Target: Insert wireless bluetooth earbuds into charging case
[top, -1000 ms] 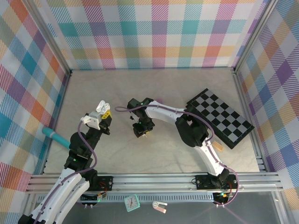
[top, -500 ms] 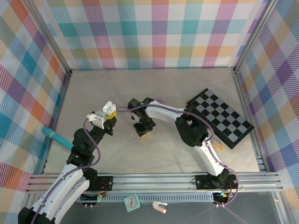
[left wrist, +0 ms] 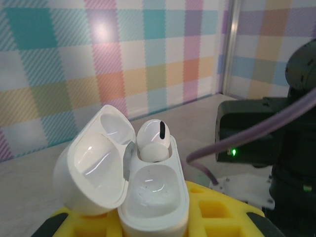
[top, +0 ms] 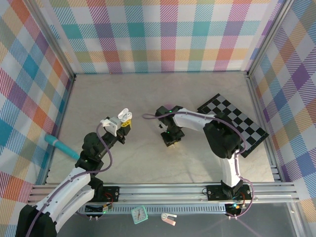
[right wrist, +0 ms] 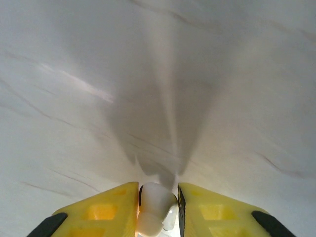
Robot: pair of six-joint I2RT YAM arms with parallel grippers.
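**Two loads in hand: a bud in the right jaws, the open case in the left**

On my right wrist feed, the right gripper (right wrist: 158,191) has its jaws pinching a white earbud (right wrist: 156,205). The bud sits squarely between the two yellow fingers (right wrist: 106,212), touching both, with its rounded head just past the tips and pointing down at the table (right wrist: 74,74). A shadow falls on the surface right below it. I cannot tell from here whether the bud touches the table.

On my left wrist feed, the left gripper (left wrist: 154,226) has its jaws pressed against the base of the charging case (left wrist: 150,197), and the yellow fingers (left wrist: 222,217) show on either side. The case stands roughly upright with its lid (left wrist: 91,170) swung open to the left. A seated earbud (left wrist: 153,140) fills the far socket. The near socket holds nothing. Beyond the case, on the right, I see the black body of the right arm (left wrist: 256,136) with a green light on it.

From the overhead camera, the left gripper (top: 123,121) holds the case (top: 124,114) left of centre. The right gripper (top: 172,140) points down at the table (top: 148,168) just right of centre, and the two are near each other but apart. A checkerboard (top: 232,123) lies at the right side, and a teal tube (top: 59,144) lies at the left edge.
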